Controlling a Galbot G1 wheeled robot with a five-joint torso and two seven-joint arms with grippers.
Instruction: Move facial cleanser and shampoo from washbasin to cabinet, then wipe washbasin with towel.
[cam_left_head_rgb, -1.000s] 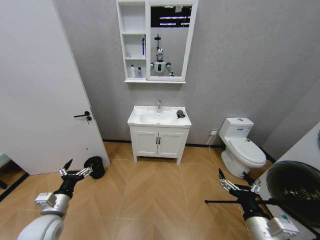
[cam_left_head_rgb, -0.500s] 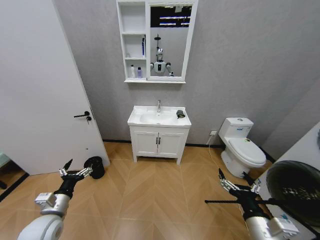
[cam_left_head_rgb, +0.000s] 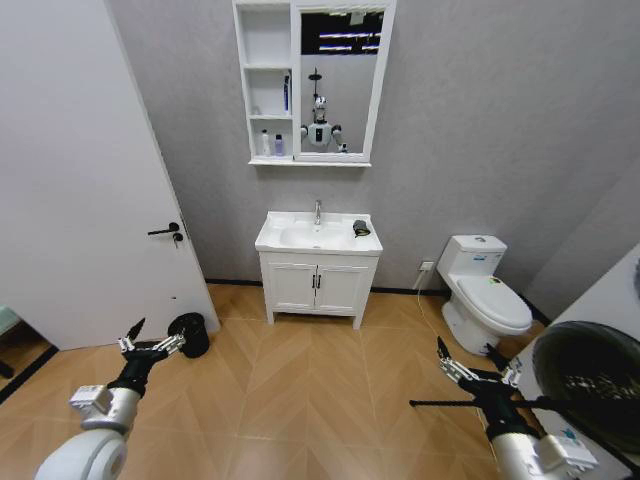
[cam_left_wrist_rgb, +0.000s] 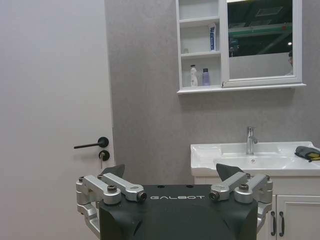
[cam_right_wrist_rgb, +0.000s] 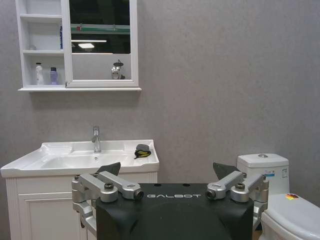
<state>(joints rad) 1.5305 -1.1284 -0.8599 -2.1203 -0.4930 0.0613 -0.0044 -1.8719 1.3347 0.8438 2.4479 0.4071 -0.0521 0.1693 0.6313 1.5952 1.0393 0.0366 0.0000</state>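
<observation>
- The washbasin (cam_left_head_rgb: 318, 236) stands on a white two-door vanity (cam_left_head_rgb: 318, 285) against the grey wall, well apart from both arms.
- The towel (cam_left_head_rgb: 361, 228) lies bunched on the basin's right rim, near the chrome tap (cam_left_head_rgb: 318, 212).
- The cabinet (cam_left_head_rgb: 313, 82) hangs above; a white bottle (cam_left_head_rgb: 265, 143) and a purple bottle (cam_left_head_rgb: 279, 146) stand on its lowest shelf.
- The left gripper (cam_left_head_rgb: 152, 346) is held high and level, fingers spread apart and empty.
- The right gripper (cam_left_head_rgb: 475, 374) is held high and level, well short of the toilet (cam_left_head_rgb: 484, 293), fingers also apart, empty.
</observation>
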